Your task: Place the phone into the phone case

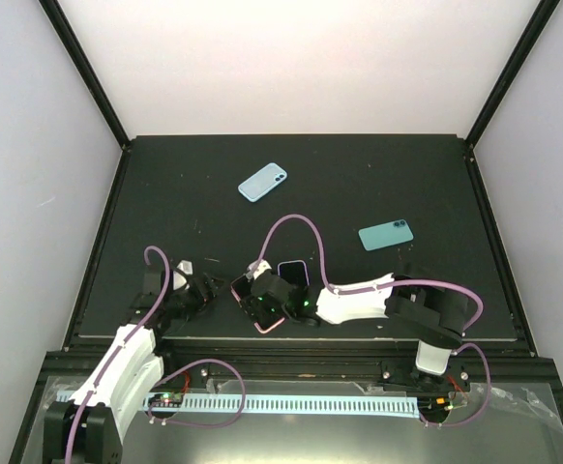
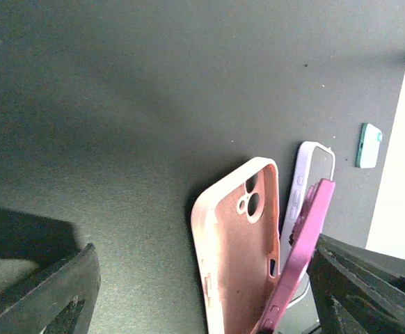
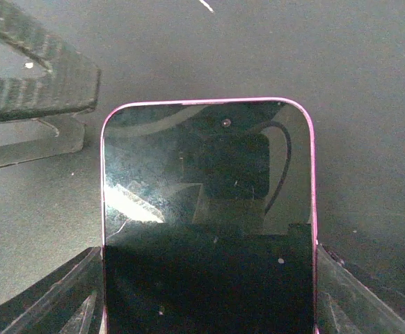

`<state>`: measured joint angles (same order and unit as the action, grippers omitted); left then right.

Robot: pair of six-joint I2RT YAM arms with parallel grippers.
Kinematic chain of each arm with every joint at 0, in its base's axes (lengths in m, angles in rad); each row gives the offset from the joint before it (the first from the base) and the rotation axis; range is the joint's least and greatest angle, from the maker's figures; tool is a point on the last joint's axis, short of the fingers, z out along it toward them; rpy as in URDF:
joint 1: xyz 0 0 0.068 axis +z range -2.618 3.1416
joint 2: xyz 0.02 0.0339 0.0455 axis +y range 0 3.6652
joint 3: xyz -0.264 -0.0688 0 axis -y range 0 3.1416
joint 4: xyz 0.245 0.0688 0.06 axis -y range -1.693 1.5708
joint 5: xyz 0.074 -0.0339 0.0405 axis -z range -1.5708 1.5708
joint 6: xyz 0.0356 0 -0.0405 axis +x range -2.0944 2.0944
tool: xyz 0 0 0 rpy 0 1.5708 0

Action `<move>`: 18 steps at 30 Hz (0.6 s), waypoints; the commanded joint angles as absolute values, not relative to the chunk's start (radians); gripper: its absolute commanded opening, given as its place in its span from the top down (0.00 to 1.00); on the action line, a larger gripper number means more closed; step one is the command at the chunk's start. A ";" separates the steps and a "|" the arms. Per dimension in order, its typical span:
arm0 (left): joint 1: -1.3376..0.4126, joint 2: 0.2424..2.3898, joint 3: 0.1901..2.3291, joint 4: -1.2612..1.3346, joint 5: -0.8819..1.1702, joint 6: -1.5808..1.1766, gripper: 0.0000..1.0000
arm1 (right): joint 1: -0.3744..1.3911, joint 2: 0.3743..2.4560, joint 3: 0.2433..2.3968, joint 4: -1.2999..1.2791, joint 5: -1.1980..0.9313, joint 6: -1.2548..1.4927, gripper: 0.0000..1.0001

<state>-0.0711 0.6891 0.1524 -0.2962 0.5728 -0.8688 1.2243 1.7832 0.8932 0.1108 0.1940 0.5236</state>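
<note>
A pale pink phone case (image 2: 234, 257) rests tilted on the black table, open side up, camera holes at its far end. It sits between the wide-apart fingers of my left gripper (image 2: 202, 296), which is open and not touching it. My right gripper (image 3: 206, 285) is shut on a magenta-edged phone (image 3: 206, 181), dark screen toward the camera. In the left wrist view the phone (image 2: 303, 240) stands on edge against the case's right wall. In the top view both grippers meet near the table's front edge, the left (image 1: 199, 290) and the right (image 1: 267, 302).
A lavender phone (image 1: 293, 272) lies just behind the right gripper and shows in the left wrist view (image 2: 312, 177). A teal phone (image 1: 386, 235) lies at mid right, a light blue one (image 1: 262, 182) farther back. A purple cable (image 1: 301, 227) arcs over the right arm.
</note>
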 commanded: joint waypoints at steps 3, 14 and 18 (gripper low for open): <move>-0.062 0.686 0.122 -0.247 0.642 -0.869 0.16 | 1.230 1.790 0.865 0.065 0.276 0.572 0.28; -0.064 0.688 0.085 -0.208 0.667 -0.877 0.16 | 1.234 1.808 0.860 0.066 0.260 0.575 0.25; -0.064 0.697 0.078 -0.208 0.671 -0.877 0.16 | 1.234 1.806 0.870 0.058 0.252 0.578 0.23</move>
